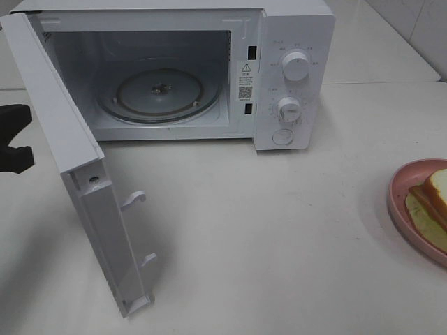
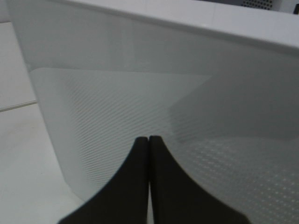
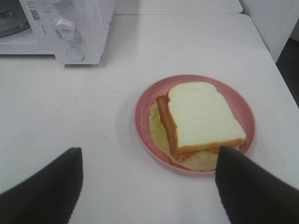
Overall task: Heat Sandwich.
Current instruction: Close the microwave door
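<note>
Exterior high view: microwave (image 1: 209, 70) labels unreadable; left jaws closed empty, right jaws out of view.

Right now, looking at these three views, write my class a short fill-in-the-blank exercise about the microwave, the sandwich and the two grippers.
1. The microwave door stands ____.
2. The sandwich lies on a ____ plate.
3. The left gripper is ____, close to the door.
4. The right gripper, holding nothing, is ____.

Missing words: open; pink; shut; open
</note>
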You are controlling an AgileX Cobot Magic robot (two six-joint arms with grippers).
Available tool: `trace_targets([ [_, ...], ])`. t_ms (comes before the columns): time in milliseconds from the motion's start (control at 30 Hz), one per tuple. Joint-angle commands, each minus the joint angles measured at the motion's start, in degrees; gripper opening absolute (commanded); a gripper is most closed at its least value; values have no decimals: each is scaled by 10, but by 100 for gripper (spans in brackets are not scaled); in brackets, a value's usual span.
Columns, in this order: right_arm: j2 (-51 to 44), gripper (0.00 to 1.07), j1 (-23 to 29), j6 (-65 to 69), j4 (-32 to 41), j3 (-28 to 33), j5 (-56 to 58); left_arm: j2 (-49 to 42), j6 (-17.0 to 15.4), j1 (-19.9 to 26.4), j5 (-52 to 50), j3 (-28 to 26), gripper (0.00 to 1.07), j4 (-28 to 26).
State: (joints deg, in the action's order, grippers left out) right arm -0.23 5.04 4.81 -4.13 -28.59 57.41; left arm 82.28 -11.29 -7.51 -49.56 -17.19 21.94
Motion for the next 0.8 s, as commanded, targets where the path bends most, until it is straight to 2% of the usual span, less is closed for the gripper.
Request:
trace_targets([
  [33, -15, 75, -4, -5, 3, 1, -4, 25, 2, -31, -13, -18, 0, -28],
  [200, -15, 75, -4, -5, 3, 1, -4, 63, 2, -72, -13, -46, 0, -54],
  [233, -15, 75, -4, -5, 3, 1, -4, 78, 2, -92, -13, -60, 0, -72],
  [300, -15, 75, -4, -5, 3, 1, -4, 85, 2, -100, -13, -65, 0, -80],
  [400, -15, 75, -4, -5, 3, 1, -4, 116, 5, -141, -13, -96, 0, -112],
  [467, -15, 75, -4, -5, 3, 1, -4, 124, 5, -149, -13, -105, 0, -119],
  [667, -15, 75, -4, -5, 3, 1, -4, 180, 29, -210, -8, -174, 0, -166],
  [800, -15, 75, -4, -5, 3, 1, -4, 201, 30, -233, -7, -203, 0, -195],
])
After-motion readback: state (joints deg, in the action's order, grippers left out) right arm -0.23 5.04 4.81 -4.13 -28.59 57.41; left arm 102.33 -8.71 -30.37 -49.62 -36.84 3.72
